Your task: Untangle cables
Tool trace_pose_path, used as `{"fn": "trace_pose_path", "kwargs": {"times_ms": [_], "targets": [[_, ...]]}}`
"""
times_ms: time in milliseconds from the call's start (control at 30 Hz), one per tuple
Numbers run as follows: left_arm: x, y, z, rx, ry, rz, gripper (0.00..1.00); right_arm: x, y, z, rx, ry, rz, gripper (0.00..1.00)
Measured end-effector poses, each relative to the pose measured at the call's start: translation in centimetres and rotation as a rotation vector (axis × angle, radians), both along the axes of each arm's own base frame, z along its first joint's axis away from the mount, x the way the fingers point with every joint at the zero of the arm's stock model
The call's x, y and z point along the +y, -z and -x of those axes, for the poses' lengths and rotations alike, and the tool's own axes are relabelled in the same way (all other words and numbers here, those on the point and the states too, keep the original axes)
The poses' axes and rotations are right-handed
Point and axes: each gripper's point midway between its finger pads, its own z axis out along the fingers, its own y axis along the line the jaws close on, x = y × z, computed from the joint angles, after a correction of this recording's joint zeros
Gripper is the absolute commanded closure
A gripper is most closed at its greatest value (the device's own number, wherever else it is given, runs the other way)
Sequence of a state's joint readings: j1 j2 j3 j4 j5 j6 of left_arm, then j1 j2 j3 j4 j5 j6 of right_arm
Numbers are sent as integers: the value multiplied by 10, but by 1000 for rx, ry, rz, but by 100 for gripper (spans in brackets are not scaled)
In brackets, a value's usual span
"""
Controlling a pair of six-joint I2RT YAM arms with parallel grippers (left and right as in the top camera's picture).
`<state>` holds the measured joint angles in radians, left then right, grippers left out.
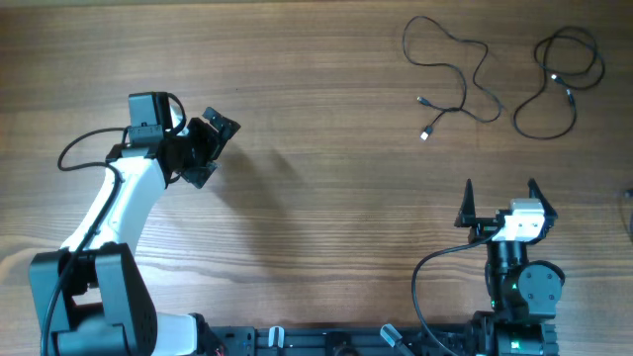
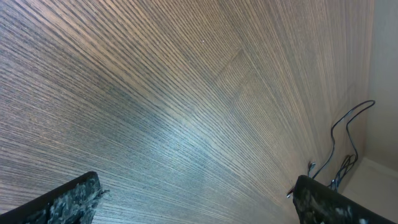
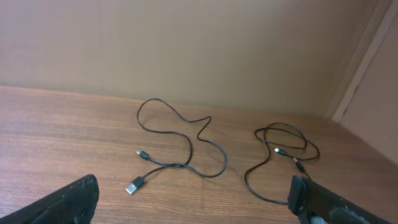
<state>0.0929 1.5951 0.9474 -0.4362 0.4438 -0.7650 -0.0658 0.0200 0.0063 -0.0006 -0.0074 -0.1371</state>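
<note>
Wood table (image 1: 316, 89), cables already apart at far right, both grippers empty.

At left, over plain wood: left gripper (image 1: 214, 150), fingers spread wide, nothing held. Further right, near the far edge: left cable (image 1: 463, 94) in a loose squiggle, silvery plug (image 1: 427, 133) toward the robot. Just beyond: right cable (image 1: 539, 135) in its own loop, a strip of wood between the two, no crossing visible from overhead or the right wrist view. Nearer the base: right gripper (image 1: 500, 188), fingers likewise wide and empty, well short of both cables. Probably at the end of the job, with separation seemingly done. Next, if anything: confirm the gap, maybe straighten each cable, pinching thin cord low against the wood.
</note>
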Motion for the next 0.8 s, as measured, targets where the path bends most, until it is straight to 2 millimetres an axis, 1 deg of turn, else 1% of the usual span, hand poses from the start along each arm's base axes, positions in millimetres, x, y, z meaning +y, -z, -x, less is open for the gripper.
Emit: {"fn": "trace_pose_path", "kwargs": {"times_ms": [533, 600, 700, 767, 800], "targets": [[0, 0, 1, 3, 0, 0, 0, 0, 0, 0, 0, 0, 4, 0], [-2, -3, 1, -5, 6, -1, 0, 0, 0, 0, 0, 0, 7, 0], [-17, -38, 3, -102, 45, -14, 0, 0, 0, 0, 0, 0, 7, 0], [-26, -72, 12, -182, 65, -39, 0, 0, 0, 0, 0, 0, 7, 0], [-28, -89, 22, -217, 69, -58, 0, 0, 0, 0, -2, 0, 7, 0]]}}
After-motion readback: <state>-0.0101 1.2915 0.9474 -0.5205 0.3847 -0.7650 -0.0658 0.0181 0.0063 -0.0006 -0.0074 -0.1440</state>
